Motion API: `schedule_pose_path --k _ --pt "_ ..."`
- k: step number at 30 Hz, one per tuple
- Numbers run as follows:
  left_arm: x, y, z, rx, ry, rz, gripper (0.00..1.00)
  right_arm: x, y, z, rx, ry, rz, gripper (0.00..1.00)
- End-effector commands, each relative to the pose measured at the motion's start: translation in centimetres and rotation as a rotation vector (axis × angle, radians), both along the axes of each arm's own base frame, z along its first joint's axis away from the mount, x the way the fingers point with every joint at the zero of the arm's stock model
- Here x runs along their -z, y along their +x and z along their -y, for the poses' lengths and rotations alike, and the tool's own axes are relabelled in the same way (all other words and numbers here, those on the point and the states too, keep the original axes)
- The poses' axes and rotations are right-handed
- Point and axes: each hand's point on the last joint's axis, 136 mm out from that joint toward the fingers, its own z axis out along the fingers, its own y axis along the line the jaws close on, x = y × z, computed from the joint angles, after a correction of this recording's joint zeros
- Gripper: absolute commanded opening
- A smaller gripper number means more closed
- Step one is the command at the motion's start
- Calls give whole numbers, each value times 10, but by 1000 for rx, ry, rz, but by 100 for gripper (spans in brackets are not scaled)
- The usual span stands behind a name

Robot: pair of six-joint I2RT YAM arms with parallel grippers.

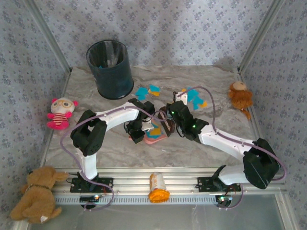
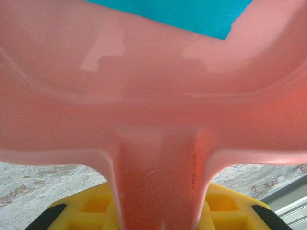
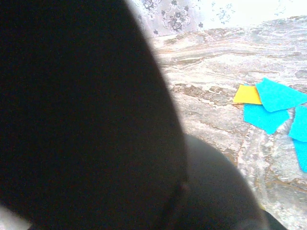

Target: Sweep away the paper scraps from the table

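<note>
At the middle of the tabletop [image 1: 115, 154] our two tools meet. The left jaws are closed tight on the handle of the pink dustpan [image 1: 156, 136], with yellow fingers [image 2: 81, 213] pinching it from either side. The right jaws are shut on what we take to be a dark brush [image 1: 168, 126], whose bulk blocks most of the right wrist view. The pan lies with its handle toward the left arm and, as far as we can tell, its mouth toward the brush, so its long axis runs roughly left to right.

Several of the paper scraps [image 2: 192, 14], turquoise and orange-yellow, lie inside the pan. The rest lie loose on the tabletop, farther from the bases than both tools. One group of scraps [image 1: 148, 91] is just beyond the pan, toward the dark bin [image 1: 110, 69]. Another group [image 1: 197, 99] is beyond the brush and to its right.

We judge the right arm nearer to that second group. The brush would have to reach past it and draw it back toward the pan's mouth. The first group sits off the pan's long side, not before its mouth, so the pan would need turning.
</note>
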Motion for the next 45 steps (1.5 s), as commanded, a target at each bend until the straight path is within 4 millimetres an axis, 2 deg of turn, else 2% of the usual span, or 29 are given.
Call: schedule_pose_path --k 1,12,17,25,35,45 --pt "2 -4 0 18 4 -18 0 -15 3 -1 3 -49 26 0" --pt "2 -4 0 22 5 -16 0 6 2 -34 -145 -63 -67 0" --pt "3 -5 0 22 8 -19 0 2 0 -48 -211 20 -68 0" --pt "3 -4 0 22 7 -15 0 -10 0 -51 -243 114 -47 0" --pt "2 -2 1 21 2 -1 0 -26 2 -34 -193 123 7 0" --pt "-5 5 5 21 -26 47 0 -45 -5 29 32 65 81 0"
